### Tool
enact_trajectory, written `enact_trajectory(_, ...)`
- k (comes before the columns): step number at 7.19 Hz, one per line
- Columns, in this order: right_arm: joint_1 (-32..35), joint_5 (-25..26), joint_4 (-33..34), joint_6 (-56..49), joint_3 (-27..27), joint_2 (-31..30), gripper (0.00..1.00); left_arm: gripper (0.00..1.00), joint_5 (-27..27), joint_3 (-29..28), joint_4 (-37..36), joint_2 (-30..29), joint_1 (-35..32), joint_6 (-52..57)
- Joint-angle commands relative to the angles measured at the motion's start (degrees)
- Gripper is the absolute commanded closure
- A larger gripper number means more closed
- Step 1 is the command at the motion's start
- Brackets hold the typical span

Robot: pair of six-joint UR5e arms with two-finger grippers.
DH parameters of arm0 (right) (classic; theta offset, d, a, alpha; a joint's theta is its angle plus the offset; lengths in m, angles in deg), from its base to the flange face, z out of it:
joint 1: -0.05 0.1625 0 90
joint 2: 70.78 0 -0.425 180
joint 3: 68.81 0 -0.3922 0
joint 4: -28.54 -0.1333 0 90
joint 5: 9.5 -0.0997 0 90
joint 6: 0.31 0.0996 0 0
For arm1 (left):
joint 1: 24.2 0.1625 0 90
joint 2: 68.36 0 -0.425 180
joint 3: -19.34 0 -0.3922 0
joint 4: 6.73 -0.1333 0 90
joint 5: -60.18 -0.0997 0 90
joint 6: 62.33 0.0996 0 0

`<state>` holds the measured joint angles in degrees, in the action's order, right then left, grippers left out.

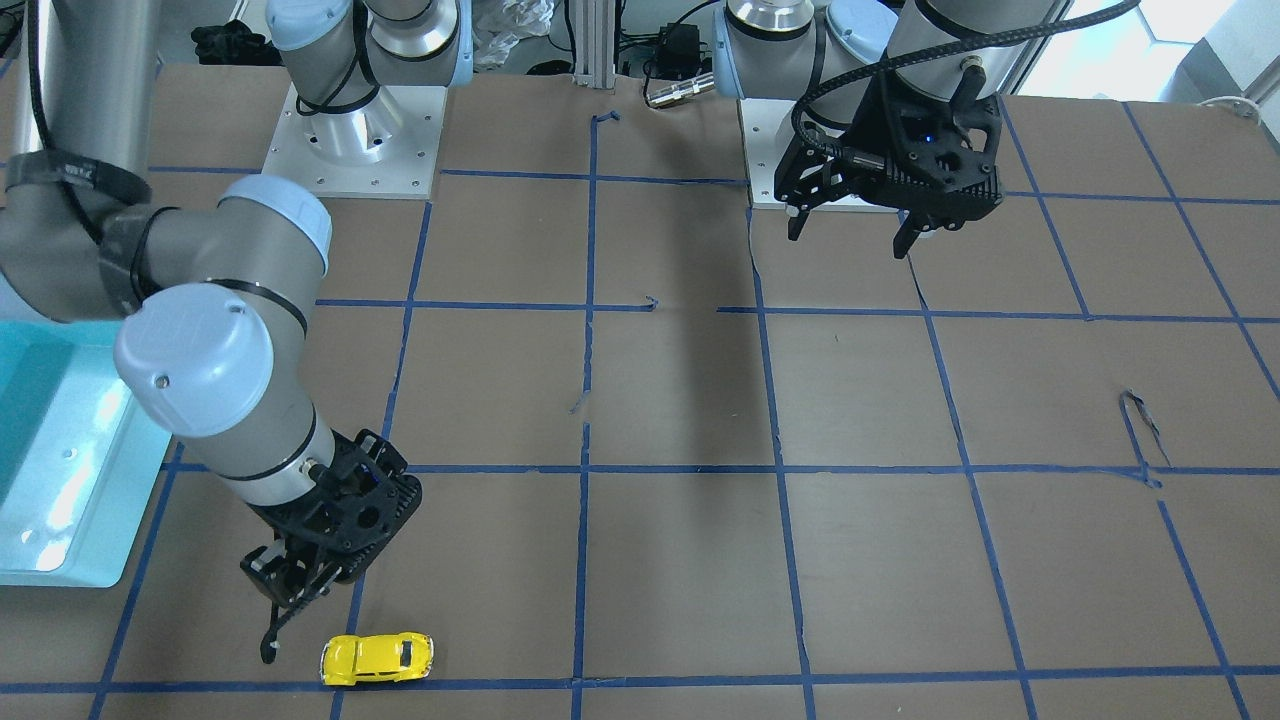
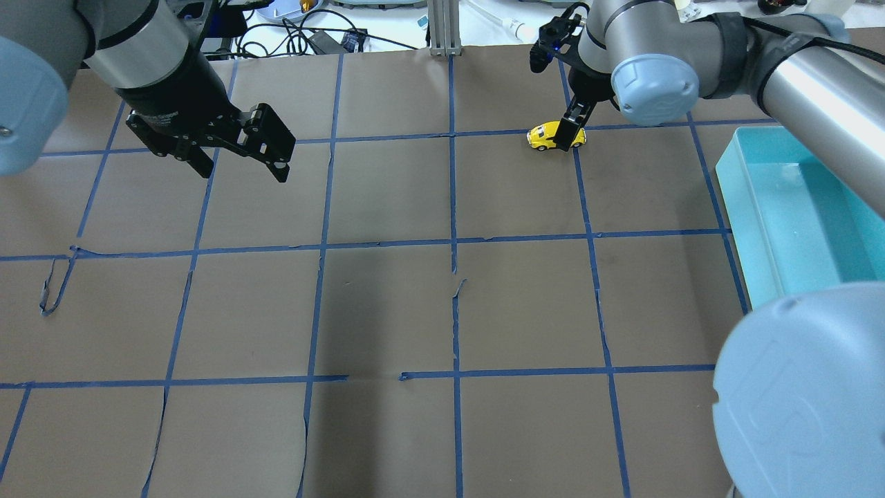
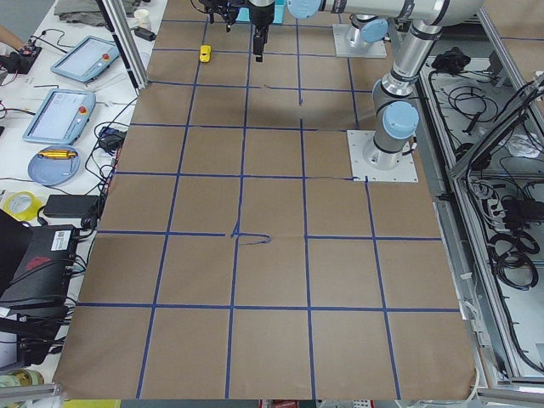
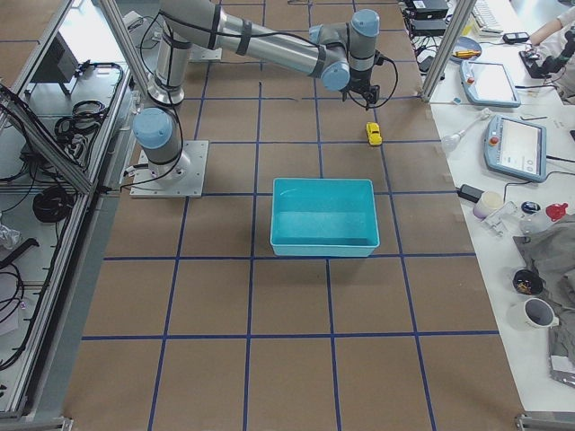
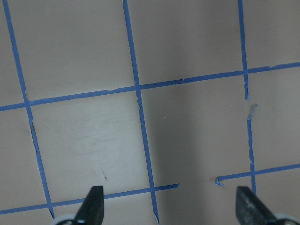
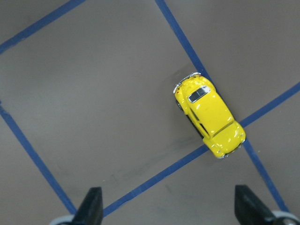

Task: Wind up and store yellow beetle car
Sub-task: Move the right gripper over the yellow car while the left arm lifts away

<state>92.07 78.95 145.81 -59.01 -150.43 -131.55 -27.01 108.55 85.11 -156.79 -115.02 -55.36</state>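
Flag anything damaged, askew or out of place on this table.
Only the table covering: a strip of blue tape has peeled into a loose loop on the robot's left, and the tape is broken in several places. The yellow beetle car sits upright on its wheels.

Bright-yellow beetle car with dark windows on a brown tabletop gridded in blue tape; the bin is turquoise.
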Motion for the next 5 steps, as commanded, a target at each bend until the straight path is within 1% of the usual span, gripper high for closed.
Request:
enact_trajectory(1, 0.0, 0.32, 0.68, -11.47, 5.23, 6.17, 0.0, 0.0, 0.09, 0.0, -0.08, 0.1, 0.2, 0.05)
enact_trajectory(2, 0.0, 0.58, 3.55, -15.61, 5.32, 8.28, 0.0, 0.0, -0.34, -0.09, -0.09, 0.1, 0.29, -0.03)
enact_trajectory(3, 0.0, 0.67, 6.19, -17.21, 5.32, 9.78, 0.0, 0.0, -0.44, 0.0, -0.09, 0.27, 0.38, -0.12)
enact_trajectory(5, 0.09, 0.76, 8.93, -19.32, 5.32, 12.42, 0.0, 0.0, -0.61, 0.08, 0.18, 0.62, 0.38, -0.38)
